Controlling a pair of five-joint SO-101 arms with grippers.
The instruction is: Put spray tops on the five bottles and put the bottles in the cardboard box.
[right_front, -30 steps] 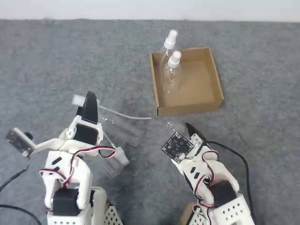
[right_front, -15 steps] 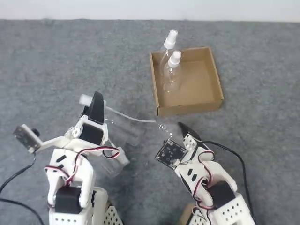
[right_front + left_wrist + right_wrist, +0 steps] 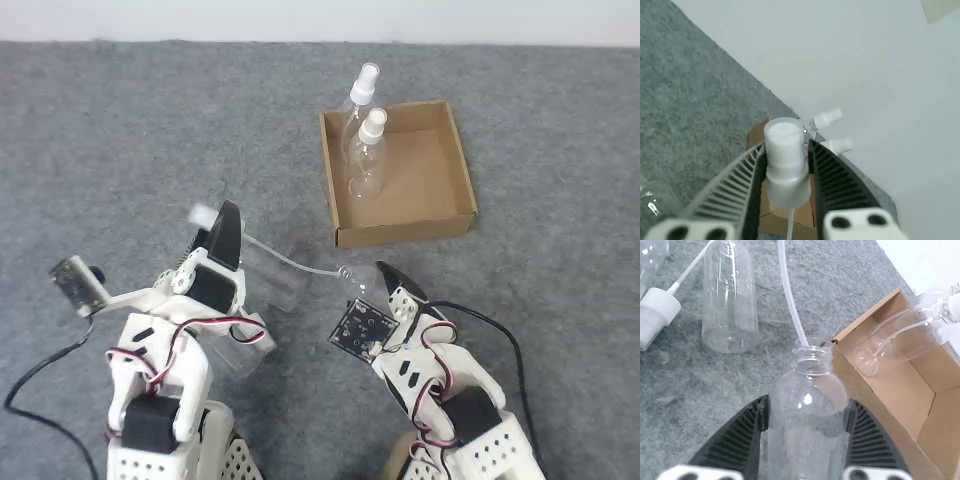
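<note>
cardboard box (image 3: 405, 233) sits in the far half of the grey-carpeted tabletop (image 3: 120, 120), a bit right of middle. two capped bottles (image 3: 366, 160) are already in it, leaning into its far-left corner with the spray heads poking over the rim. so 2 of 5 look done.

third one is in progress. right gripper (image 3: 807, 402) is clamped around an open bottle (image 3: 807, 430), just on the near side of the box's near-left corner, neck pointing toward the left gripper. left gripper (image 3: 786, 147) pinches a spray top (image 3: 785, 165) by its white head. its dip tube (image 3: 790, 300) runs across to the bottle and the tip sits right at the mouth. can't tell if it's inside. top is not seated.

lying between the arms, toward the near edge: one uncapped bottle (image 3: 730, 295) on its side, a loose spray top (image 3: 655, 307) near it, and another clear bottle (image 3: 235, 352) close by the left arm.

my read: a bit under halfway. left to do: thread the tube, seat this top, box the bottle, then two more cap-and-box cycles.
</note>
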